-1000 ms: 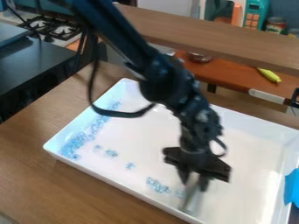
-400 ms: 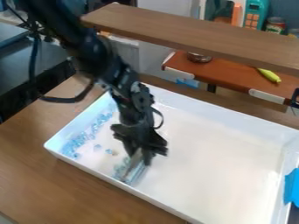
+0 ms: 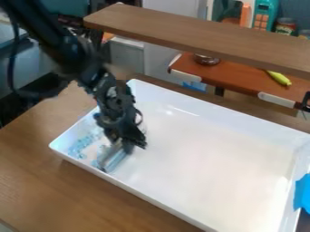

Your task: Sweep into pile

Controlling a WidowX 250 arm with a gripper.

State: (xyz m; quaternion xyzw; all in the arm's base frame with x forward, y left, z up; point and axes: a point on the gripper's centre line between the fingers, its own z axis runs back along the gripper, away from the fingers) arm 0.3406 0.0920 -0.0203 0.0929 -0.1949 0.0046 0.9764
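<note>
Since the earlier frames, the tool [image 3: 121, 144] has travelled toward the left end of the tray in the view, bringing its sweeping blade closer to the blue bits there; the tray's near-left corner has shifted slightly too.

The brown wooden surface [image 3: 36, 195] lies under and around the tray, below the tool. The white, high-walled tray [image 3: 205, 158] spreads out beneath the tool and mostly to its right. A long wooden shelf [image 3: 181, 31] runs above and to the right of the tool in the view, and under it a reddish-brown board [image 3: 236, 74] sits beyond the tray. Well to the tool's right, a bright blue piece [image 3: 302, 192] is at the tray's far-right wall. The tool is closed on the pale, flat blade [image 3: 111, 159], which slants down from it to the tray's floor near the front wall. On the board, beyond the tool, are a yellow-green toy [image 3: 279, 78] and a small metal bowl [image 3: 206, 59]. The clear blue bits [image 3: 79, 147], smallest of all, lie in the tray just left of the tool, loosely scattered, some close beside the blade.
</note>
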